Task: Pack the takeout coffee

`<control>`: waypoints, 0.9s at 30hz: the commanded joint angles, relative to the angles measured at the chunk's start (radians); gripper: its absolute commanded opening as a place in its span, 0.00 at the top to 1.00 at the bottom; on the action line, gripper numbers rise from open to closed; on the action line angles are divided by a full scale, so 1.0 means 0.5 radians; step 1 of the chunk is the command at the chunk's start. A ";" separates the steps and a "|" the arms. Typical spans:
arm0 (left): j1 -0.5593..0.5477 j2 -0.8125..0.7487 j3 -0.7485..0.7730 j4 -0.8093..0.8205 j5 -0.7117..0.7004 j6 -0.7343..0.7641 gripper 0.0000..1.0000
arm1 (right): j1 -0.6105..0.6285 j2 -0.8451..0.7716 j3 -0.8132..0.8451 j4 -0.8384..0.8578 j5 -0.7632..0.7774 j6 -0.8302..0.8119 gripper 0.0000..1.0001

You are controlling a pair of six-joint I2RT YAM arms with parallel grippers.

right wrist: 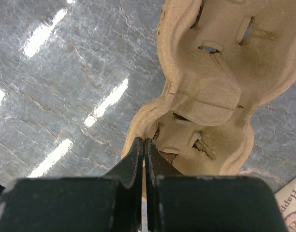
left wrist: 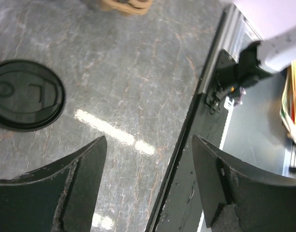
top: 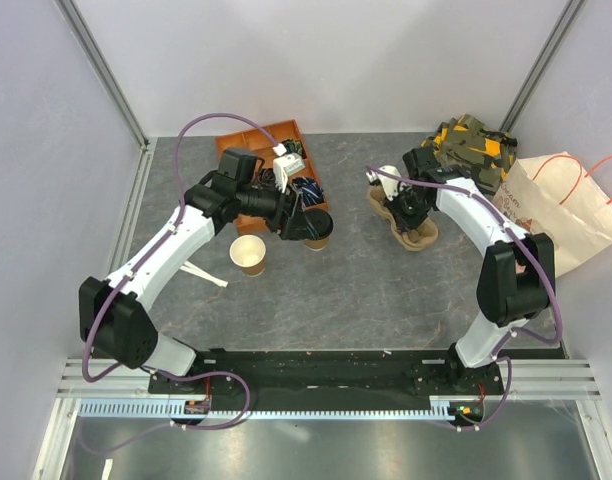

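Closest to the left wrist camera are the left gripper's two black fingers, spread wide with only bare grey desk between them. That view shows what the top view hides. The coffee, seen as its round black lid, sits outside the fingers, off to one side and apart from them. From above, the left gripper overlaps the coffee, so the gap cannot be judged there.

The coffee stands upright near the middle of the desk, a little toward the far left corner. A lidless cup stands just beside it on the near-left side.

In the right wrist view, the right gripper is closed down to a thin slit, and its tips pinch the near rim of the carrier. The pockets in view hold nothing. The top view places this gripper and the carrier right of centre, toward the far edge.

A strip of bare desk separates the coffee from the carrier. More grey surface runs from both cups to the near edge, where the arm bases sit. An orange box crowds the far edge behind the left gripper. A camouflage bag fills the far right corner, and a paper bag lies along the right edge.
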 commanded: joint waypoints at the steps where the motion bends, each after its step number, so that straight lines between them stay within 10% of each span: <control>1: -0.002 -0.025 -0.183 0.478 -0.051 -0.576 0.23 | -0.021 0.007 0.054 0.074 -0.093 0.121 1.00; 12: -0.486 0.607 0.197 0.853 -0.449 -1.453 0.31 | -0.104 0.010 0.076 0.077 -0.289 0.434 1.00; 27: -0.631 1.208 0.498 0.979 -0.670 -1.712 0.54 | -0.137 -0.100 -0.025 0.083 -0.314 0.536 1.00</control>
